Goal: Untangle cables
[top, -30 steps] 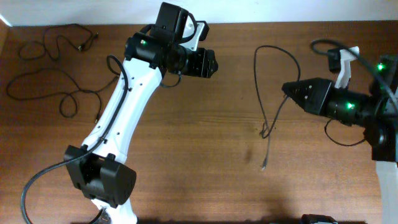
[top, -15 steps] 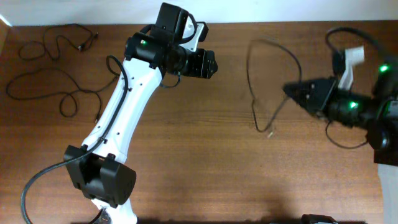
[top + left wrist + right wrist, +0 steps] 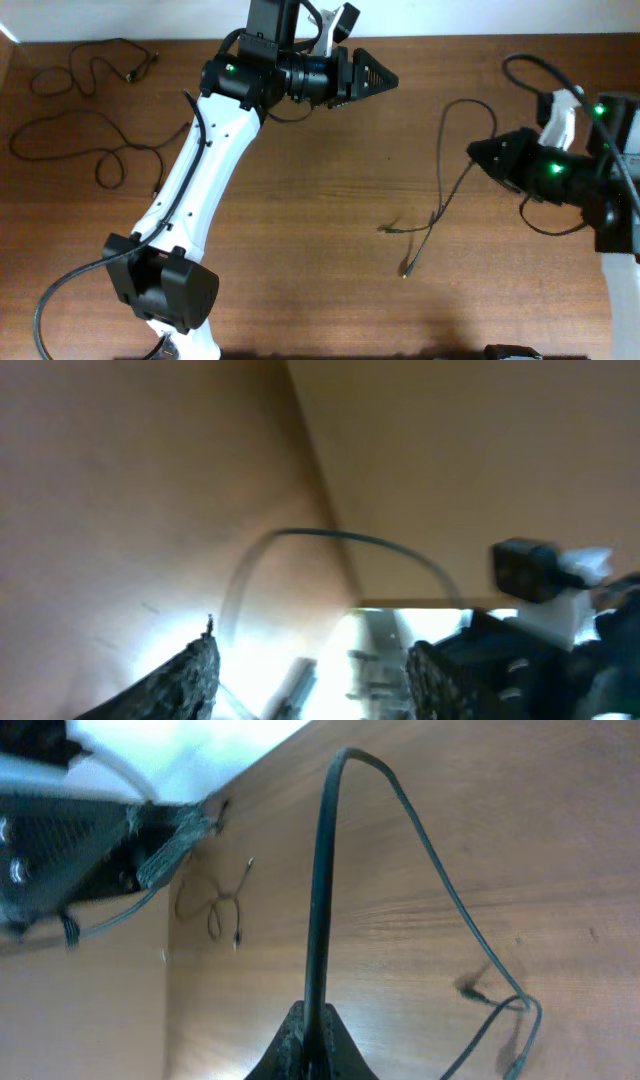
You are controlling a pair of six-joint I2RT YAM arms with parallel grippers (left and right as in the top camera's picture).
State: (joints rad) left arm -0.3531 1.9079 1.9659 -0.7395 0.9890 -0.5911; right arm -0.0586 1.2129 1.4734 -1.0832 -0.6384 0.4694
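I pinch the thin black cord [image 3: 318, 890] in my right gripper [image 3: 474, 153] to lift its tangle; left gripper [image 3: 312, 660], one o'clock, spread empty.

Matt brown wood-grain table [image 3: 300, 250], thin black, seemingly rubber-sheathed cables [image 3: 319, 870], glossy white plastic arm shell [image 3: 220, 140].

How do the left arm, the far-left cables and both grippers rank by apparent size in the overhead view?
Largest: left arm.
Next: far-left cables.
Smallest: left gripper and right gripper, alike, so unranked.
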